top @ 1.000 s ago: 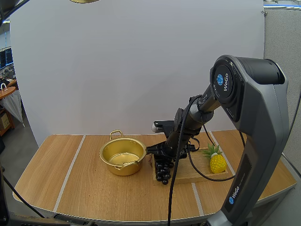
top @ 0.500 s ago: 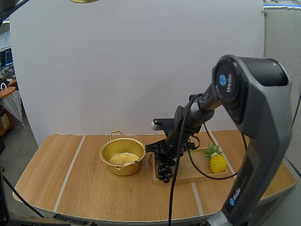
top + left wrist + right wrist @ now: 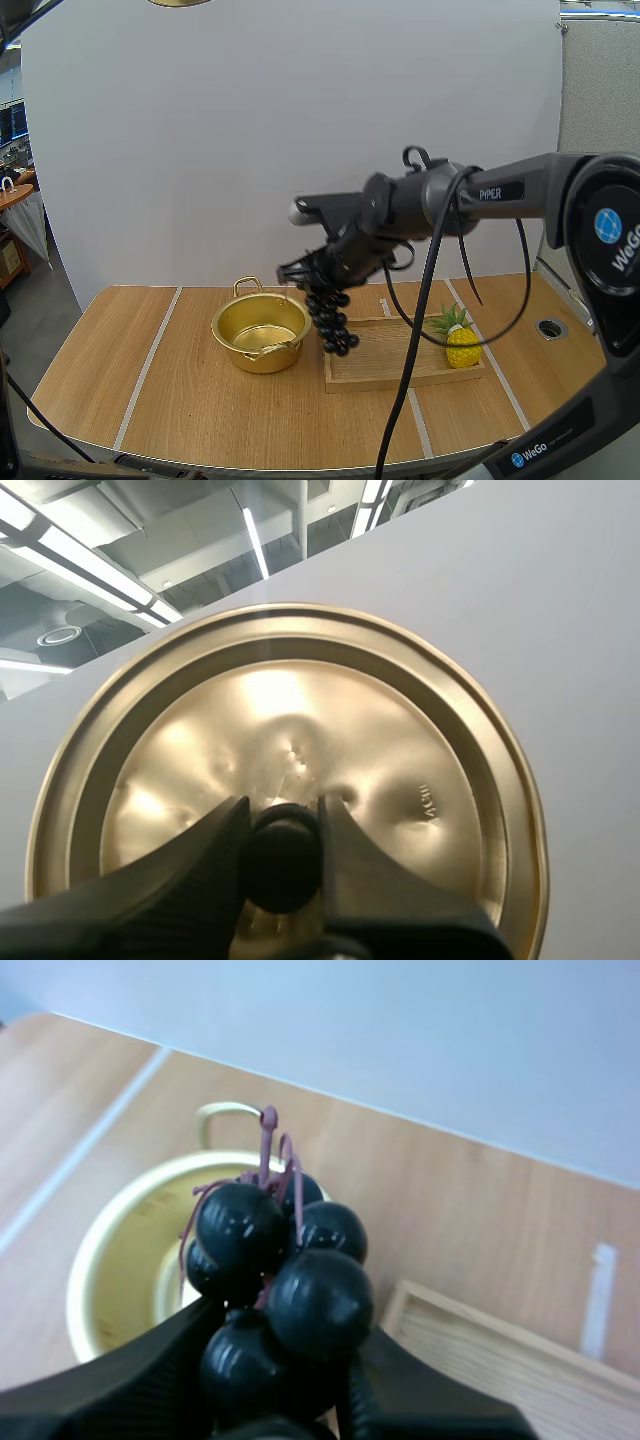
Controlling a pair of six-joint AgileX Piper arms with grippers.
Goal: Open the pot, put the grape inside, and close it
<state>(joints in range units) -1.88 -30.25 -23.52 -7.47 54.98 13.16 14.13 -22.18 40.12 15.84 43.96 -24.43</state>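
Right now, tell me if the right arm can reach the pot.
Probably yes: the pot is open, the left tool holds its lid, and nothing blocks the grapes in the right tool.

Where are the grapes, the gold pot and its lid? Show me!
grapes (image 3: 331,318): high view, the middle of the hanging bunch.
pot (image 3: 245,359): high view, its front outer wall.
lid (image 3: 390,740): left wrist view, its shiny gold face.

The right arm (image 3: 500,192) reached from the frame's right edge to centre — right gripper (image 3: 313,276) angled down, clamped on the grapes (image 3: 333,318). The left gripper (image 3: 283,842) pinched the lid knob (image 3: 283,865).
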